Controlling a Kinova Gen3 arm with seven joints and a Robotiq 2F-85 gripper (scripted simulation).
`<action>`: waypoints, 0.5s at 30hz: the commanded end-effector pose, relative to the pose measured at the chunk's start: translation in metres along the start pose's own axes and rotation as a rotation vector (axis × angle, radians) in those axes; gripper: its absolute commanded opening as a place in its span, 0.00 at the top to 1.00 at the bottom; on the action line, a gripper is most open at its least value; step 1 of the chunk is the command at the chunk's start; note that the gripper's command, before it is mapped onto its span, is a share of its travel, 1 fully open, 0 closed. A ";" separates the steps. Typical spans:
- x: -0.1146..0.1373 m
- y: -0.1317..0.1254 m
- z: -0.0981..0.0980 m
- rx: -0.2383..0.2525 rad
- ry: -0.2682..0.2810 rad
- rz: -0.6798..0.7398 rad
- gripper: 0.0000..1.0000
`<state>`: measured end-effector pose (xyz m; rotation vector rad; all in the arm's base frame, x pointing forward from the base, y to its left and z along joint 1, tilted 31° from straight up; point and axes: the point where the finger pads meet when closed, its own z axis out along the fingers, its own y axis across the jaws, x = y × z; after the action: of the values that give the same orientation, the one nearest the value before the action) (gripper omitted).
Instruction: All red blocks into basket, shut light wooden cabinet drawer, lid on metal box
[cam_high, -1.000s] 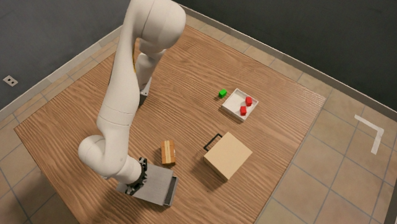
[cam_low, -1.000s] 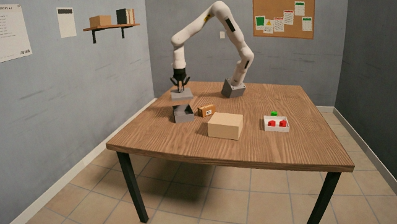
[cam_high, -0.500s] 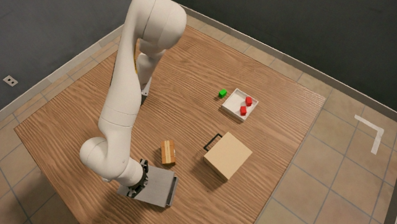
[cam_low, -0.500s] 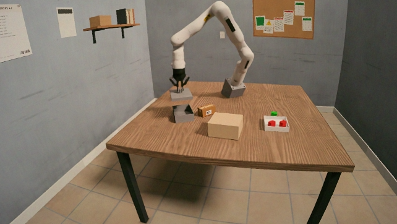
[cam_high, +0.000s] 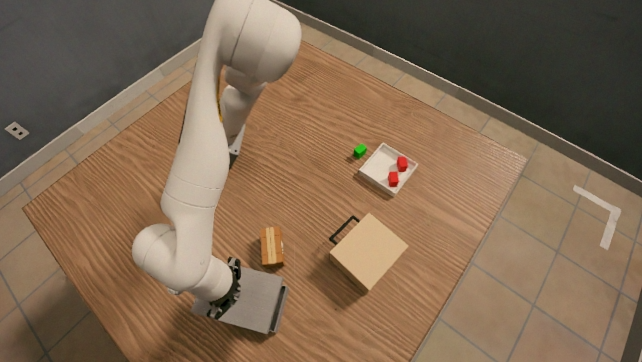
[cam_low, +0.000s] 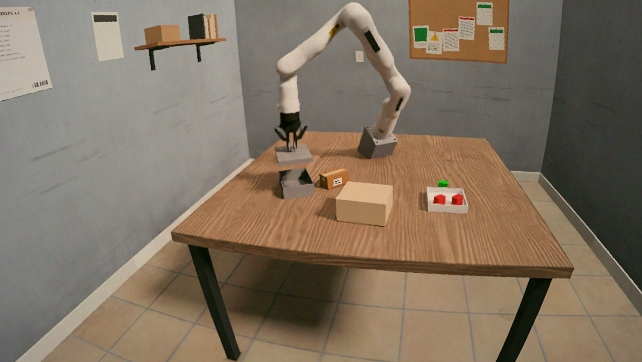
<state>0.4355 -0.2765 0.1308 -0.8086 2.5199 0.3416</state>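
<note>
Lid (cam_low: 294, 155) hangs above box (cam_low: 297, 183), clamped in gripper (cam_low: 290, 144) — grip sits at its middle. Risk: tilt on lowering — lid seats crooked.

Lid (cam_low: 294, 155) above metal box (cam_low: 297, 186); gap between.

You see the gripper (cam_low: 291, 145) near the table's (cam_low: 300, 240) left edge, pinching the grey lid (cam_low: 294, 156) and holding it level in the air, directly above the open metal box (cam_low: 297, 185) with a gap between them. Just right of the box lies a small brown carton (cam_low: 334, 178). The light wooden cabinet (cam_low: 364, 203) sits mid-table. Toward the right edge, the white basket (cam_low: 447, 206) holds two red blocks (cam_low: 439, 199), and a green block (cam_low: 443, 183) rests just behind it.
</note>
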 end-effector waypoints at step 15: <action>-0.001 0.001 0.032 -0.003 0.001 -0.008 0.90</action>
<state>0.4435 -0.2684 0.1108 -0.8142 2.5208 0.3377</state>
